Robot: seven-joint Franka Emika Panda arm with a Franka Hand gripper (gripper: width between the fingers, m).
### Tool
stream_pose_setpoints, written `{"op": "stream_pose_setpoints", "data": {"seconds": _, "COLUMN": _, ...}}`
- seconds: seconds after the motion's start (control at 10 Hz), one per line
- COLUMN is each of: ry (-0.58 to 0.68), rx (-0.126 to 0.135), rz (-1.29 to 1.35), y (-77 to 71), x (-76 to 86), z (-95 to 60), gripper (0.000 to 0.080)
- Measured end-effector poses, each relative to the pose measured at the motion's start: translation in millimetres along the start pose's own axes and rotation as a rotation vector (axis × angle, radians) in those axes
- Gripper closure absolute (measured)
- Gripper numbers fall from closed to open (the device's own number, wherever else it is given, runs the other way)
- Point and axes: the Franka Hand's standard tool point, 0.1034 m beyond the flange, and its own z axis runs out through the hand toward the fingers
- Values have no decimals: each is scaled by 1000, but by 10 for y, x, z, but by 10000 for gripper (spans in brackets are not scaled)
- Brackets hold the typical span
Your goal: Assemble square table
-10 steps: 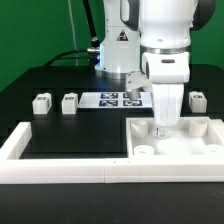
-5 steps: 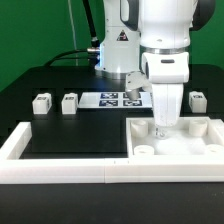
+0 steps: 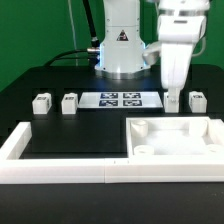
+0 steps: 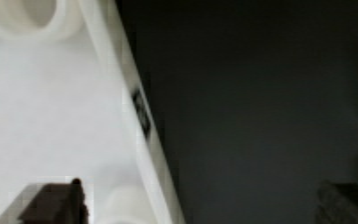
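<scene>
- Far on the exterior view's left, a long white border rail (image 3: pixel 20 143) runs down the side and turns along the front edge. It's chunky, matte plastic with a square profile.
- The surface (image 3: pixel 70 135) inside it is flat black and a bit dull.
- Two leg blocks (image 3: pixel 41 102) (image 3: pixel 69 101) sit well back on the black, side by side but apart. They're small white cubes with a dark tag on the face.
- Next is the marker board (image 3: pixel 120 99), a thin flat white sheet with black square tags, lying in front of the arm's glossy white base (image 3: pixel 120 50).
- The end effector (image 3: pixel 172 92) hangs just right of that, above the far side of the tray, with its white fingers pointing straight down. In the wrist view its dark fingertips (image 4: pixel 51 203) stand wide apart with nothing between them, so it's wide and empty (image 4: pixel 202 203).
- The square table top (image 3: pixel 190 142) lies at the front right, tucked against the rail. It's a white tray with a raised rim and round corner sockets (image 3: pixel 143 150).
- The wrist view shows its smooth white edge (image 4: pixel 43 110) with a small dark tag (image 4: pixel 140 112) next to bare black.
- Another leg block (image 3: pixel 197 99) sits behind the tray, just right of the fingers.
</scene>
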Motion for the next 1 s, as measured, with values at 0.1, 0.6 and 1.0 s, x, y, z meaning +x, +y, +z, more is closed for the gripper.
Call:
{"op": "stream_pose_setpoints", "data": {"seconds": 0.1, "ry": -2, "rx": 1, "rz": 133, "y": -111, "x": 117, "z": -24, "gripper": 151}}
{"op": "stream_pose_setpoints", "data": {"seconds": 0.6, "ry": -2, "rx": 8, "rz": 498, "y": -307, "x": 307, "z": -14, "gripper": 151}}
{"op": "stream_pose_setpoints", "data": {"seconds": 1.0, "ry": -73, "rx": 62, "rz": 918, "y": -475, "x": 349, "z": 48, "gripper": 151}}
